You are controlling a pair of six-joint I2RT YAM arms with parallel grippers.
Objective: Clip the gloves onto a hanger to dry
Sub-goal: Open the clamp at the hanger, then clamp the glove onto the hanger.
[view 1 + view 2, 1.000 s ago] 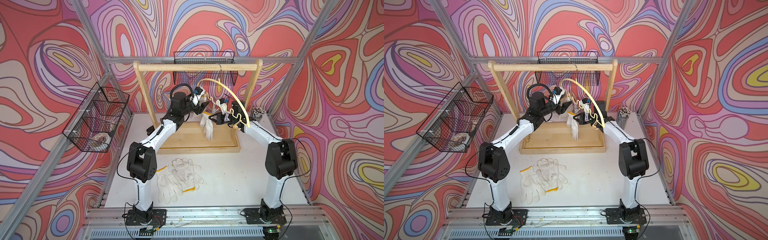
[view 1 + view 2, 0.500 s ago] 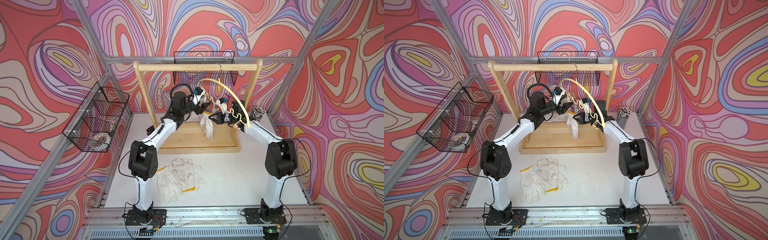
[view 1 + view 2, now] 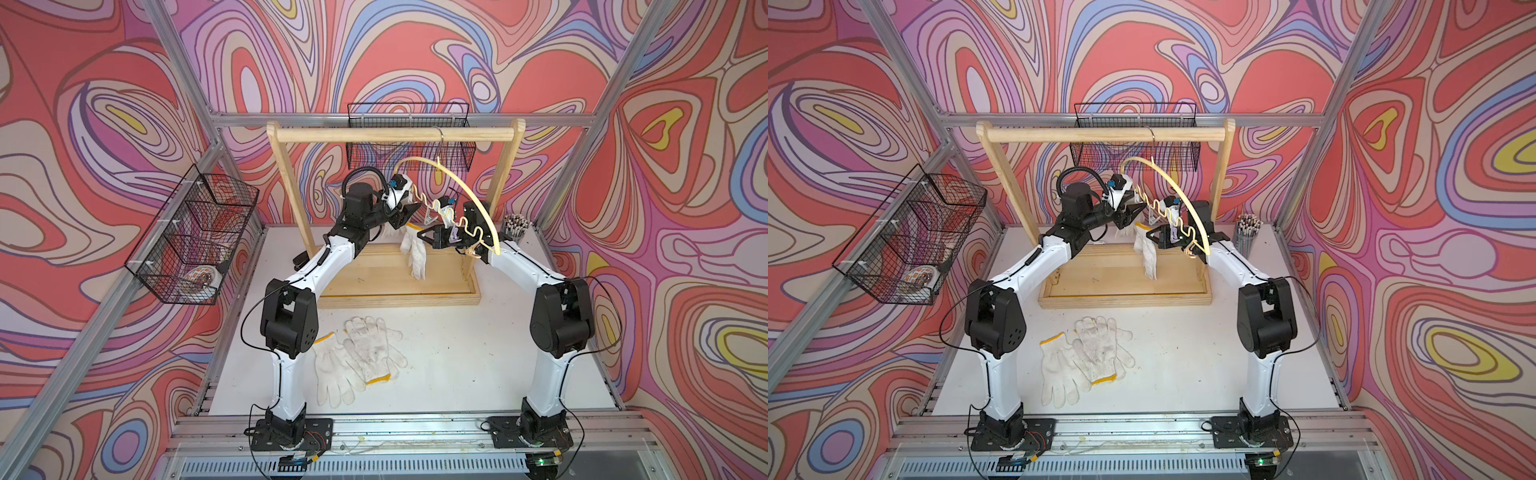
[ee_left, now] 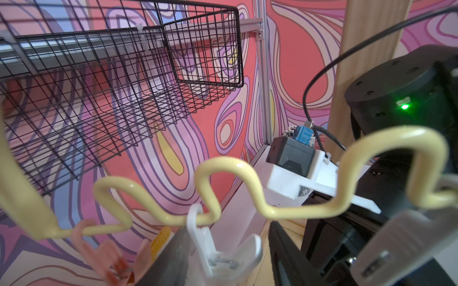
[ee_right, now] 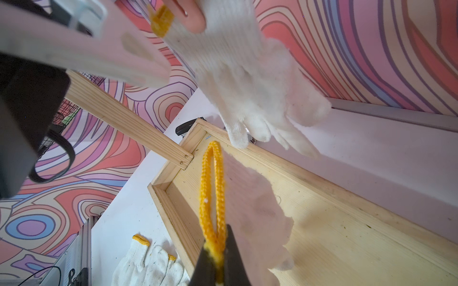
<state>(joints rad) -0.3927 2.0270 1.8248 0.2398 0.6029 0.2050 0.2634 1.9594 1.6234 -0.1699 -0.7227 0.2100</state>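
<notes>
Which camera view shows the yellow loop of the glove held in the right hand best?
The right wrist view: the yellow loop stands large and sharp, its base pinched in the shut right hand. In both top views the glove hangs there, its loop too small to see. The left wrist view shows no clear loop.

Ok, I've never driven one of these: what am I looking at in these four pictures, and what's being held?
Two white-and-black robot arms reach over a white table. Both top views look down from two overhead cameras; each wrist view comes from a camera on an arm. The pale yellow hanger hangs from a wooden rail. The right gripper is shut on the yellow loop of one glove. The left gripper has its jaws either side of a white clip; whether it squeezes is unclear. Another glove hangs from a pink clip. More gloves lie on the table.
</notes>
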